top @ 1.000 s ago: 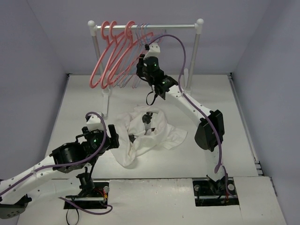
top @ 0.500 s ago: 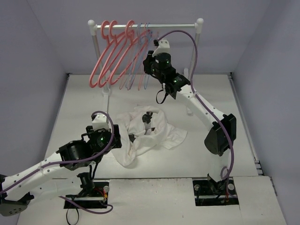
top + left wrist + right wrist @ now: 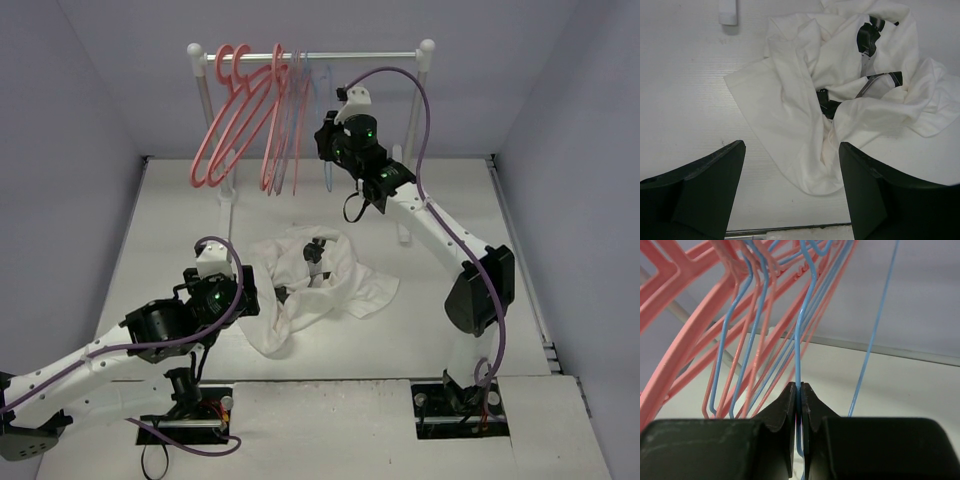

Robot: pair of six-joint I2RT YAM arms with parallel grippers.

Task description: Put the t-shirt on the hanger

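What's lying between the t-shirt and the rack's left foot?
Nothing: bare table separates the t-shirt from the rack's left foot, shown in the top external and left wrist views.

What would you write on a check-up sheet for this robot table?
Surface: white table, flat.
Job's things: white t-shirt crumpled mid-table; blue hanger up at the rack.
Clutter: pink hangers on the rack.
Grippers: right gripper shut on the blue hanger's wire; left gripper open above the t-shirt's edge.
Cables: purple cables loop along both arms.
Surroundings: plain grey walls.
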